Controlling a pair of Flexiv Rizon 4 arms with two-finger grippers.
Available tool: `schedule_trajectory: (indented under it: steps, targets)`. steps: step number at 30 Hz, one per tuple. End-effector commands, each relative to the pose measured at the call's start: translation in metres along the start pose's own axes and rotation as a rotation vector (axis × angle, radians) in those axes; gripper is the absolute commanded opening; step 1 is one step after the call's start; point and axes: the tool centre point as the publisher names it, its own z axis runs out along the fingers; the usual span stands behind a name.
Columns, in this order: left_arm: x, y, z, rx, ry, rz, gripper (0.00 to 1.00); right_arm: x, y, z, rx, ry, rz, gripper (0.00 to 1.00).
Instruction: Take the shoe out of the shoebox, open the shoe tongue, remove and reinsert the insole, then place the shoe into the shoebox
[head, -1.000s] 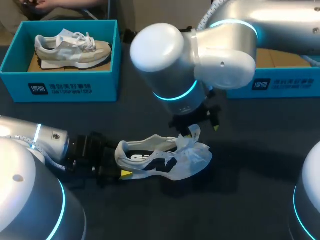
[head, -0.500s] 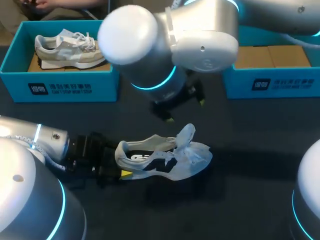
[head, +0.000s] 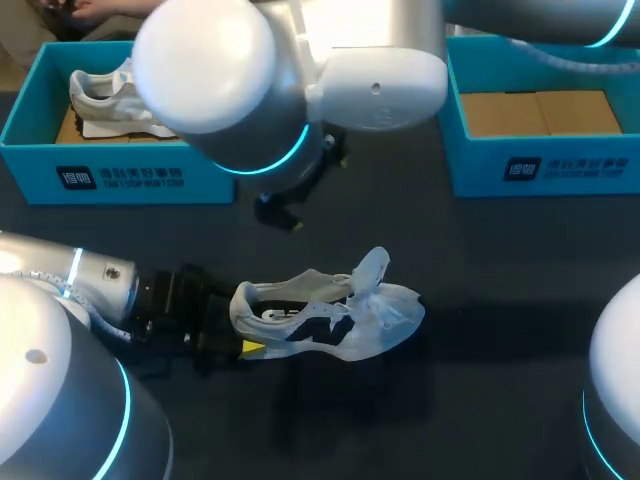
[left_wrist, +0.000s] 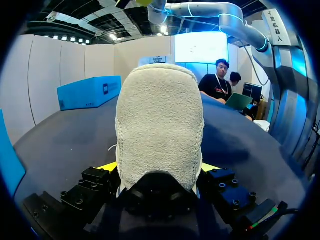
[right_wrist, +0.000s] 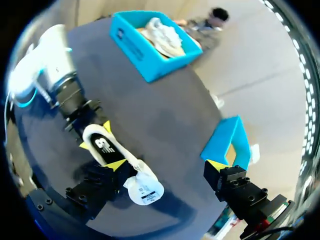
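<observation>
1 shoe (head: 330, 320) lies toward the tabletop's near edge, our left gripper (left_wrist: 159, 167) pinching its heel; our right gripper (right_wrist: 165, 166) hangs above, jaws spread. We judge it light, floppy up top, best held at heel or sole.

The dark table (head: 500, 300) is occupied by the blue left shoebox (head: 120, 178), the blue right shoebox (head: 545, 170) and, nearer, a white shoe (head: 335, 322)

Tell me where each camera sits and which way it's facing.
Head: above, behind the robot, looking down at the table; left arm and right arm show.
Left wrist: looks along the left tool, shut on the shoe by its heel.
Right wrist: high, looking down past the open right tool.
All three share the shoe.
</observation>
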Motion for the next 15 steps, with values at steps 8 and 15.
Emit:
schedule_trajectory:
  steps: [8, 15]
  targets:
    - [0.0, 0.0, 0.001, -0.003, 0.001, 0.0, 0.0, 0.022, 0.028, -0.009, -0.069, 0.174, -0.568, 0.21]
    - [0.0, 0.0, 0.001, -0.003, 0.001, 0.0, 0.0, 0.037, 0.026, 0.001, -0.073, 0.268, -0.653, 0.0]
